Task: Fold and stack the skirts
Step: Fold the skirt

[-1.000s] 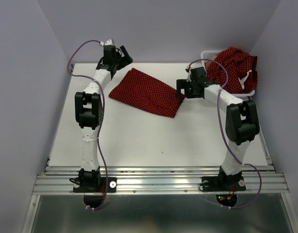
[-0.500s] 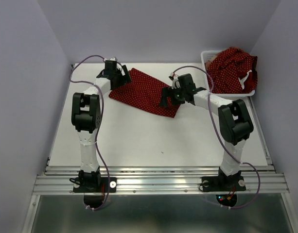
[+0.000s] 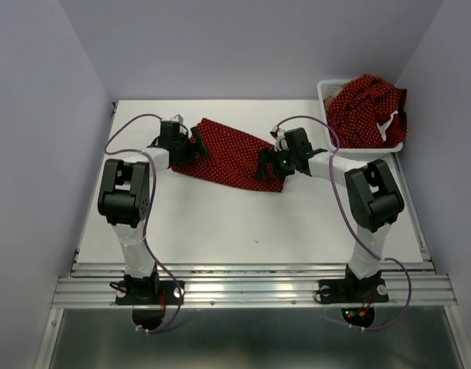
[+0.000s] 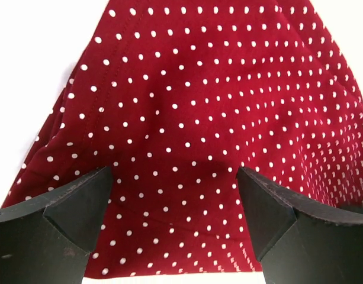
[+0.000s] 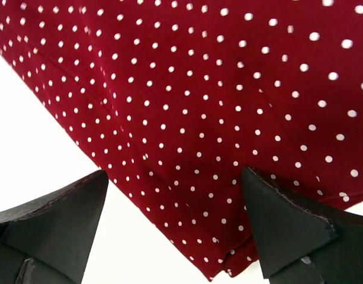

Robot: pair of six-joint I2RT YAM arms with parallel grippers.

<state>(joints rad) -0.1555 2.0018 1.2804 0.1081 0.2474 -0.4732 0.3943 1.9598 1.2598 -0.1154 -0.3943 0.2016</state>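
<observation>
Both claws stand wide open with nothing in them. The left gripper presses on the 9 o'clock end of the polka-dot skirt and the right gripper on its 4 o'clock corner. This skirt lies spread flat on the table, toward 12 o'clock of the table's middle. The other skirts sit heaped in the basket at 2 o'clock.

The step in hand looks like dragging and turning the skirt toward 6 o'clock with the open claws to straighten it. In the right wrist view the corner tip lies between the fingertips, with bare table at 8 o'clock. In the left wrist view the jaws straddle cloth well inside the edge, which runs off toward 7 o'clock. That claw would do better nearer the hem, or it may bunch the fabric. Keep both claws open and pressed on the cloth, and slide it toward 6 o'clock until it lies square
</observation>
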